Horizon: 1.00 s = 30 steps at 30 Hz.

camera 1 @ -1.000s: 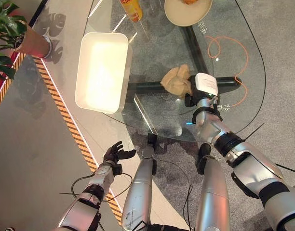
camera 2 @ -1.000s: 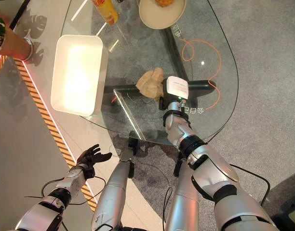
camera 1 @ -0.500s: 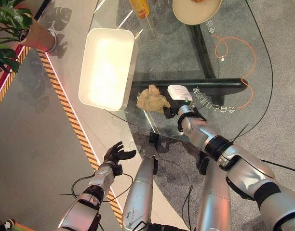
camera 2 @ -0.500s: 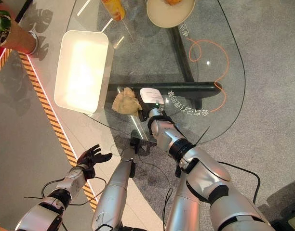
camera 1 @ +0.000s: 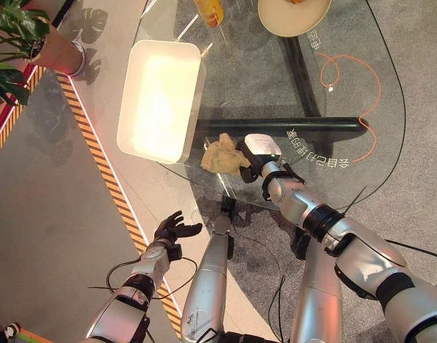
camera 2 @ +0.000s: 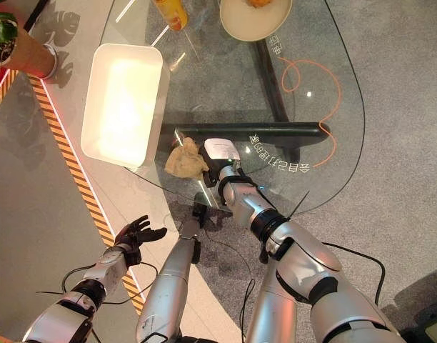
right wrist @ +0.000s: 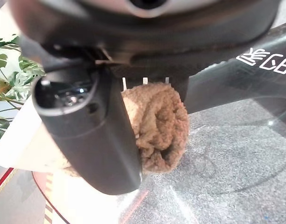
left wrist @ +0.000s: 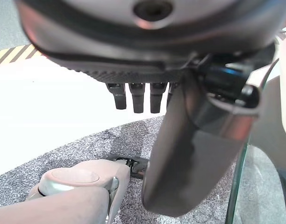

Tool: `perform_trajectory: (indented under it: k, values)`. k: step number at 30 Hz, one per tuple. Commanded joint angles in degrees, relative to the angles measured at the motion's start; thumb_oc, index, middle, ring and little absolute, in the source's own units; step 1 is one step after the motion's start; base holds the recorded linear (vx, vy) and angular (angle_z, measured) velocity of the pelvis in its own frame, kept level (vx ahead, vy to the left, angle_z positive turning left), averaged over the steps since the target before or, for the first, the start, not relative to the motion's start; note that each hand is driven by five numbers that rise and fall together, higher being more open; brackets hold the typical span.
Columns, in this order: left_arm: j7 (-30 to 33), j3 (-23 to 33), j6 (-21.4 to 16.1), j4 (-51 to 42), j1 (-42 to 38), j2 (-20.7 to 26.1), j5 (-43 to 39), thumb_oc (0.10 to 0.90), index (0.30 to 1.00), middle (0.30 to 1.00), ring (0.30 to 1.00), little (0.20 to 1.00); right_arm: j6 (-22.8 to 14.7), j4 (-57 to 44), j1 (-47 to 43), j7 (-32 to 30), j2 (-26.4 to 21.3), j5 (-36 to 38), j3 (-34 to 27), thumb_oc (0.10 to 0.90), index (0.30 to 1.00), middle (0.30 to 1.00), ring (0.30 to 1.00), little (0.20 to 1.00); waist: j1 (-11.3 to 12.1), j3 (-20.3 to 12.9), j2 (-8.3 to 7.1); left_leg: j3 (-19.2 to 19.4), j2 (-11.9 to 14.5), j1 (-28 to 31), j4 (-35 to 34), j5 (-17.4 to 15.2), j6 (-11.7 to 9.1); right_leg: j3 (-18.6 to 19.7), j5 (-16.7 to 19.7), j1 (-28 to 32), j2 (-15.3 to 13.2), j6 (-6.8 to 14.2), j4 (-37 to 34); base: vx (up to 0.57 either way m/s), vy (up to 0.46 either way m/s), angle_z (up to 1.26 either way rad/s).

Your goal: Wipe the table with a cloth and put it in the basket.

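The tan cloth lies bunched on the glass counter, at five o'clock from the white basket. Right hand clamps it; left hand hangs open. Soft, light, it should take a bunched pinch.

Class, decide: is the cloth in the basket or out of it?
Out. The cloth lies bunched on the glass table, beside the white basket.

setting: showroom or demo hall, not a home | evidence: glass table with printed lettering, centre of frame | grey carpet at right | hazard-striped floor tape at left | potted plant upper left
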Motion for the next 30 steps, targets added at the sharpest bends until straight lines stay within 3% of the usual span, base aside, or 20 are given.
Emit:
perform_trajectory:
  k: [1,19,20,30]
  values:
    - [1.62,-0.26,-0.62,1.83,-2.26,1.94,-0.33,0.800,0.900,0.900,0.900,0.900,-6.01,-0.25,-8.04,-3.29,4.48,-1.62,-0.54,0.100,0.300,0.300,0.300,0.200,-0.04,0.56,1.18,5.27,-7.04,-0.42,9.00,-8.09,7.23,-1.67,11.94,3.31,0.90,0.30,-16.10,0.00,0.000,0.00]
    - [1.03,-0.80,-1.31,2.09,-1.76,3.07,-0.66,0.800,0.900,0.900,0.900,0.900,-3.79,11.13,-14.58,-16.53,-3.52,5.75,-7.90,0.100,0.300,0.300,0.300,0.200,0.63,0.56,1.30,5.06,-6.75,-0.99,9.36,-8.36,7.79,-2.39,12.35,3.01,0.90,0.59,-15.92,0.00,0.000,0.00]
    - [1.05,-1.05,-1.33,2.14,-1.17,3.05,-0.75,0.800,0.900,0.900,0.900,0.900,-3.52,11.69,-14.24,-17.48,-3.87,6.17,-8.27,0.100,0.300,0.300,0.300,0.200,0.60,0.56,1.21,4.98,-6.84,0.24,9.85,-10.07,7.60,-1.95,10.56,3.99,0.83,1.07,-15.02,0.06,-0.009,0.00]
    - [0.31,-0.16,-1.65,2.02,-0.46,4.47,-1.14,0.800,0.900,0.900,0.900,0.900,-2.19,14.97,-15.16,-23.42,-10.25,10.34,-12.12,0.100,0.300,0.300,0.300,0.200,0.24,0.56,0.50,5.16,-6.33,-0.66,10.62,-10.85,7.96,-2.07,10.23,3.25,1.17,1.22,-14.63,0.01,-0.001,0.00]
